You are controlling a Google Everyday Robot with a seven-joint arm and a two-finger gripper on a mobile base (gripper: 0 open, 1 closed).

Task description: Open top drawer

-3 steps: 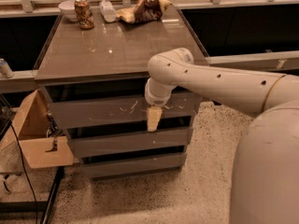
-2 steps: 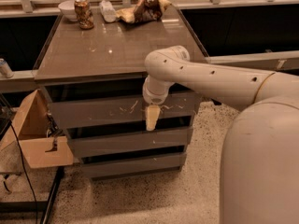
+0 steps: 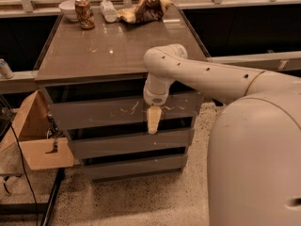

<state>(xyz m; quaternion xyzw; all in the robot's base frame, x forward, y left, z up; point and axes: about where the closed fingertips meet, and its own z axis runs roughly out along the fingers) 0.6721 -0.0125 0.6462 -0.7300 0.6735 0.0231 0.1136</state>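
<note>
The top drawer (image 3: 94,113) is the tallest of three flat grey faces in the cabinet, with a streak of white squiggly scratches across its middle. It looks shut or nearly shut, with a dark gap above it. My gripper (image 3: 153,120) hangs from the white arm in front of the drawer's face, right of centre, with its cream-coloured tip pointing down to the drawer's lower edge. I cannot see whether it touches the face.
Two shorter grey drawers (image 3: 131,144) lie below. On the cabinet top (image 3: 113,51) stand a can (image 3: 83,12), a white bowl (image 3: 68,8), a bottle (image 3: 108,11) and a crumpled bag (image 3: 146,8). A cardboard box (image 3: 35,135) stands at the left. My white base (image 3: 256,164) fills the right.
The upper curve of the arm has shifted left, but the gripper has stayed at about the same spot along the drawer face. The drawer has not visibly moved.
</note>
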